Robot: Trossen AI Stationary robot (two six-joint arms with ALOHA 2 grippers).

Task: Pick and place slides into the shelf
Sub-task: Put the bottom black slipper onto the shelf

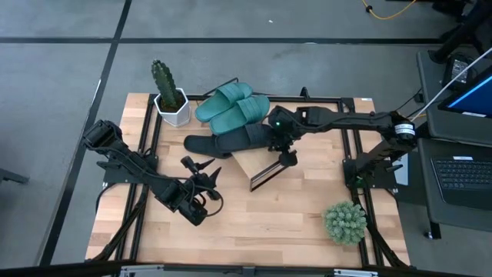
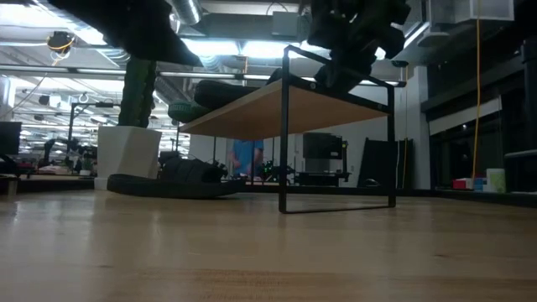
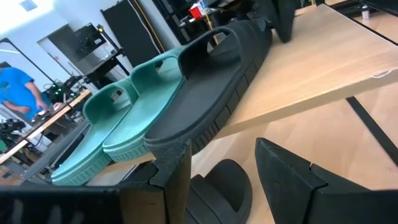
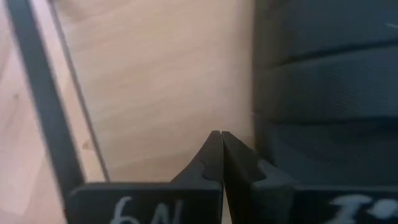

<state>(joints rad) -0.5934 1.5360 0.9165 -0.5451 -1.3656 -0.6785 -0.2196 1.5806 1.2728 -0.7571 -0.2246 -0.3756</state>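
A: We see the shelf (image 1: pixel 257 163) in the middle of the table (image 1: pixel 292 223), its light plank slanting. What lies on it?

B: The teal-green pair (image 1: pixel 231 109) sits side by side at the far end of the shelf, near the white pot with the cactus (image 1: pixel 169 96). One black slide (image 1: pixel 246 141) lies on the plank just beside the teal ones. In the left wrist view we see that black slide (image 3: pixel 205 93) touching the nearer teal slide (image 3: pixel 134 118) along its edge.

A: And the other black slide?

B: We find it on the table (image 1: pixel 201 144), next to the shelf, toward the left arm. From the low view it lies flat on the wood (image 2: pixel 172 186), in front of the white pot (image 2: pixel 127 155).

A: Where do the pincers stand?

B: The right pincer (image 1: pixel 286 158) is over the shelf beside the black slide on it. Its fingers (image 4: pixel 211 155) are pressed together and pinch nothing; bare plank shows past them. The left pincer (image 1: pixel 201 173) hovers over the table near the black slide there, spread and empty.

A: We also note a small green plant (image 1: pixel 344 221) near the table's front right corner.
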